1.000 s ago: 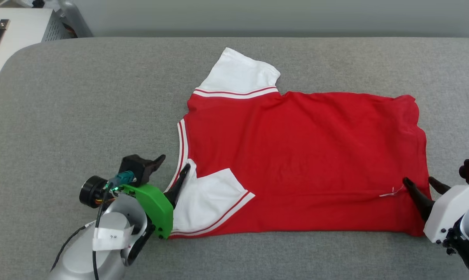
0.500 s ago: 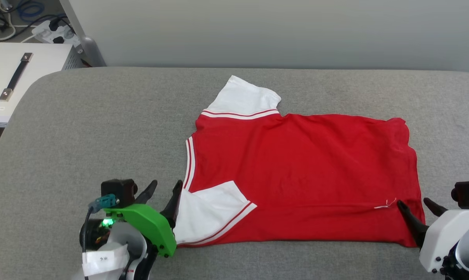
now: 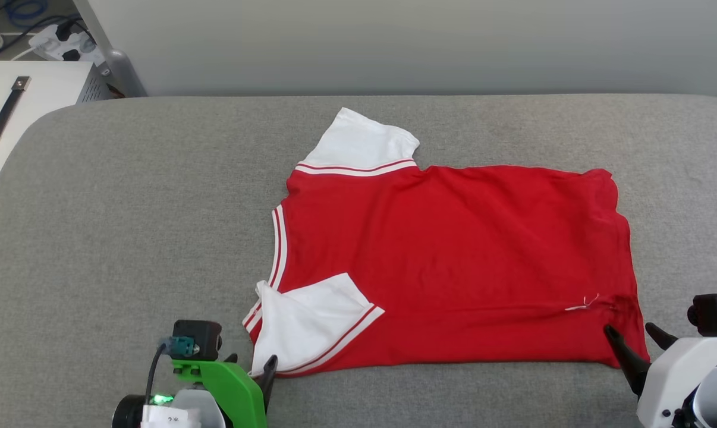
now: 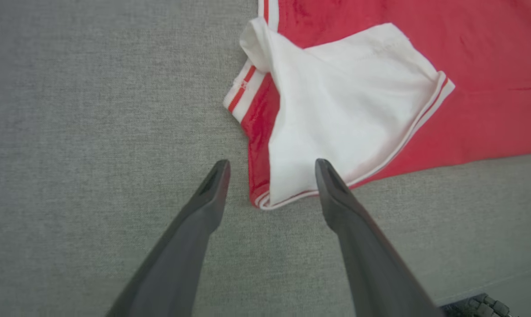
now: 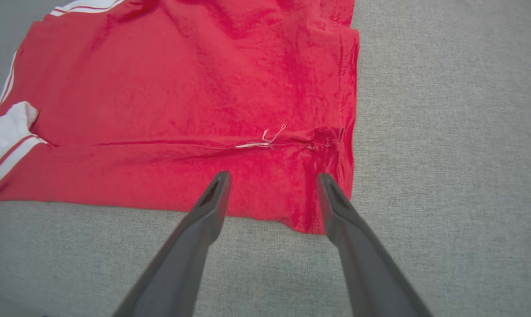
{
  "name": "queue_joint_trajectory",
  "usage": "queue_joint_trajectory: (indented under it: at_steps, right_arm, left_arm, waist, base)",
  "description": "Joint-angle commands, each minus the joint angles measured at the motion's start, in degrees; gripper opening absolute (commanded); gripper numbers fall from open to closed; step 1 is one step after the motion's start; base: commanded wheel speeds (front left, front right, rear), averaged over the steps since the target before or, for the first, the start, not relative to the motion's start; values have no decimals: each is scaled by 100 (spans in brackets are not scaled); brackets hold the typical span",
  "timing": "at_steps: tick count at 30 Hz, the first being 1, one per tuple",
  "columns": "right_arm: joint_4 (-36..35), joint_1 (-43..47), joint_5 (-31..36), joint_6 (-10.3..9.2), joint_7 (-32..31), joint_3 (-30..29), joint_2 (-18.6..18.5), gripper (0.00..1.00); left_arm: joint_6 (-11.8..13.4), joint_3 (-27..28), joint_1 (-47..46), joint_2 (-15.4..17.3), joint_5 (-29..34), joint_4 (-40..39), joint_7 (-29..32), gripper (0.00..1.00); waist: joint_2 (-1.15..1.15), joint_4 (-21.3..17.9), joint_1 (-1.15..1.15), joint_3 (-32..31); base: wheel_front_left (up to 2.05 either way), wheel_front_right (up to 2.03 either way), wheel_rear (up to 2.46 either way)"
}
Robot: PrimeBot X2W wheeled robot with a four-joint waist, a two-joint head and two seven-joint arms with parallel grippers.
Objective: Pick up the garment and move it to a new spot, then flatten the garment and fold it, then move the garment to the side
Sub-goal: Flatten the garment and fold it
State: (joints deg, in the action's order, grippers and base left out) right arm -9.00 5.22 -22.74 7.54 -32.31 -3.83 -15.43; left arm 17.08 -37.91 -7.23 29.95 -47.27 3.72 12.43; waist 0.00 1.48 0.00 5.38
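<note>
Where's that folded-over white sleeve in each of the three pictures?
Head view: white sleeve lies lower left of centre, folded onto the red garment.
Left wrist view: white sleeve, upper right of centre.
Right wrist view: white sleeve, at the left edge.
Shared landmark: its striped cuff.

No writing can be read with certainty. A white paper tag at the bottom edge of the head view, just beside a green bracket, carries a few small dark marks, too small to make out. The garment lies with a plain red face up.
</note>
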Motion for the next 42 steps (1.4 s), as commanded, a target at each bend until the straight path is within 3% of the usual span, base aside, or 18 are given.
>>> queue_joint_trajectory:
  at_steps: [1, 5, 15, 16, 17, 18, 32, 42]
  right_arm:
    - [-34, 11, 47, -5, -16, 2, 27, 100]
    - [-28, -64, 56, -5, 0, 8, 23, 100]
    - [36, -184, 43, -5, 69, 2, 7, 100]
    - [41, -192, 39, -5, 74, 1, 5, 100]
    - [50, -200, 37, -5, 79, -3, 2, 100]
    - [62, -205, 41, -5, 81, -7, -1, 100]
    - [350, -144, 299, -5, 50, -160, -179, 100]
    - [1243, -617, 654, -5, -305, -484, -14, 100]
  left_arm:
    - [75, -21, 23, 21, 76, 1, 48, 100]
    - [210, -21, -50, 8, 167, 155, 44, 100]
    - [102, -2, -201, -202, 71, 757, -72, 100]
    - [66, -19, -207, -223, 41, 814, -38, 92]
    - [21, -49, -216, -239, 18, 881, 4, 58]
    - [-24, -78, -221, -258, -8, 933, 46, 0]
    - [-321, -39, -283, -388, -122, 897, -258, 0]
    - [-96, 51, -349, -120, 2, -190, -196, 0]
  waist:
    - [0, -72, 0, 94]
    - [0, -159, 0, 228]
    - [0, -292, 0, 498]
    - [0, -292, 0, 511]
    - [0, -292, 0, 522]
    - [0, -290, 0, 525]
    - [0, -18, 0, 136]
    - [0, 252, 0, 370]
  base:
    - [0, 0, 0]
    - [0, 0, 0]
    - [0, 0, 0]
    - [0, 0, 0]
    - [0, 0, 0]
    - [0, 0, 0]
    - [0, 0, 0]
    - [0, 0, 0]
